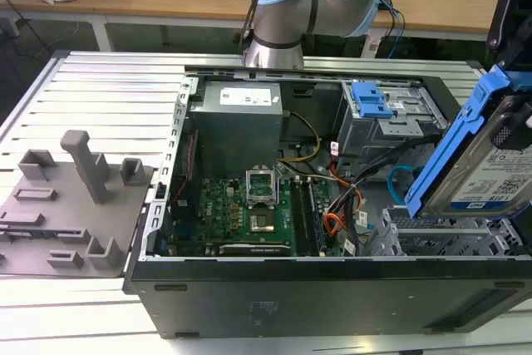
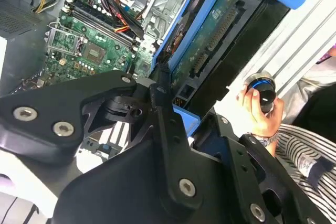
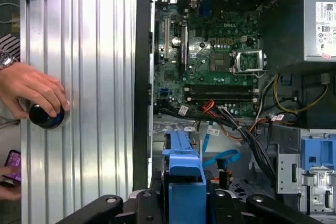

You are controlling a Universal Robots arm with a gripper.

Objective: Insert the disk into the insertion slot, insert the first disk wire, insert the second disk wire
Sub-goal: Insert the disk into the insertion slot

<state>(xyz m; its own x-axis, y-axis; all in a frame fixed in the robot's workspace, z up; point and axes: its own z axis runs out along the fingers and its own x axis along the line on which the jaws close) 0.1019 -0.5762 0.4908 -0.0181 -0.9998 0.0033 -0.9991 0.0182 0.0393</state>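
The gripper (image 3: 184,199) clamps the disk (image 1: 489,174) (blue-framed, tilted) above the insertion slot (image 1: 440,240), nothing inserted yet, with the first disk wire (image 1: 332,224) and second disk wire (image 3: 226,156) loose.

ribbed aluminium table (image 1: 108,89), bare slats from 9 to 11 o'clock in the exterior view. open black computer case (image 1: 332,293) lying flat on it, centre through 3 o'clock. grey fixture plate (image 1: 62,230) with upright blocks at 8 o'clock, just beside the case. in the first wrist view, person's hand (image 3: 32,88) resting on a dark round knob (image 3: 46,117) set on the slats, near the table's left edge.
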